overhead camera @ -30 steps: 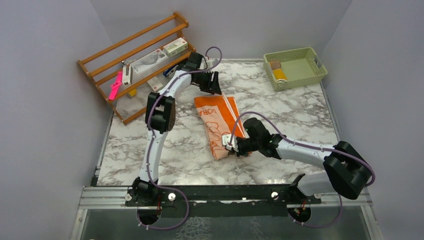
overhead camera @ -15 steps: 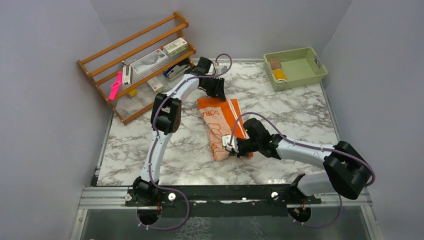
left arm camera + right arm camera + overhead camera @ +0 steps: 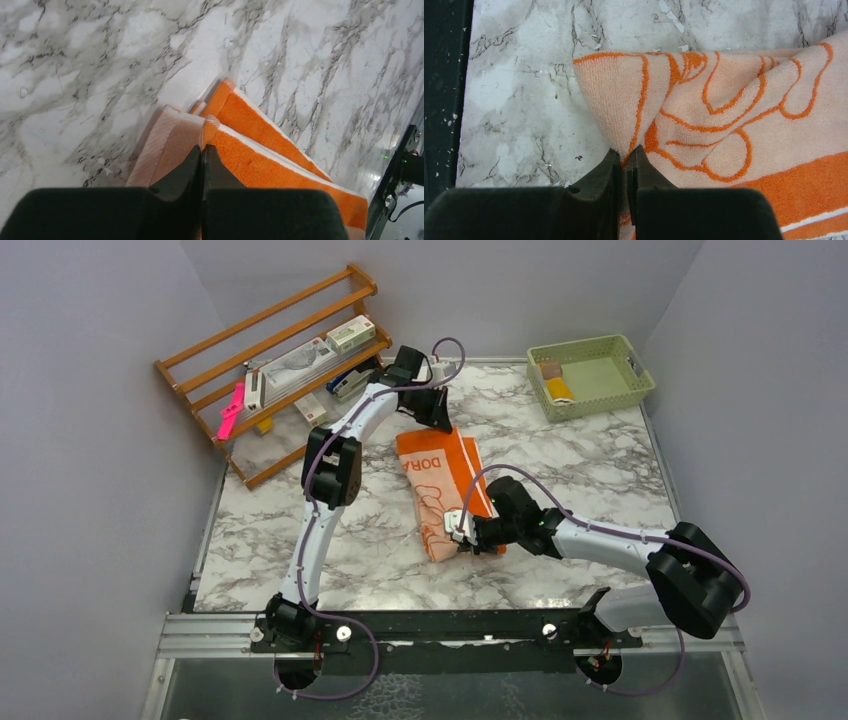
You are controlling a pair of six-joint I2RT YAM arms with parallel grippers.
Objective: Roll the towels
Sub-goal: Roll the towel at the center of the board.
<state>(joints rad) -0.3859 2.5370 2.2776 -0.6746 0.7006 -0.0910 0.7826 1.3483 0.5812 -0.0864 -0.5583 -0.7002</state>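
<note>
An orange and pale peach towel (image 3: 440, 485) with outline print and lettering lies folded lengthwise mid-table. My left gripper (image 3: 440, 420) is at its far end. In the left wrist view the gripper (image 3: 201, 148) is shut, with a raised fold of the towel's orange edge (image 3: 260, 170) running into its tips. My right gripper (image 3: 460, 532) is at the near end. In the right wrist view it (image 3: 625, 150) is shut on a pinched fold of the peach cloth (image 3: 734, 100). A small mustard-yellow bundle (image 3: 558, 390) lies in the green basket, too small to make out further.
A wooden rack (image 3: 270, 350) with boxes and a pink item leans at the back left, close to the left arm. The green basket (image 3: 590, 375) stands at the back right. A black rail (image 3: 450, 630) runs along the near table edge.
My left gripper moved slightly right at the towel's far edge and closed there. The towel's far end shifted slightly right. The right arm has not moved.
</note>
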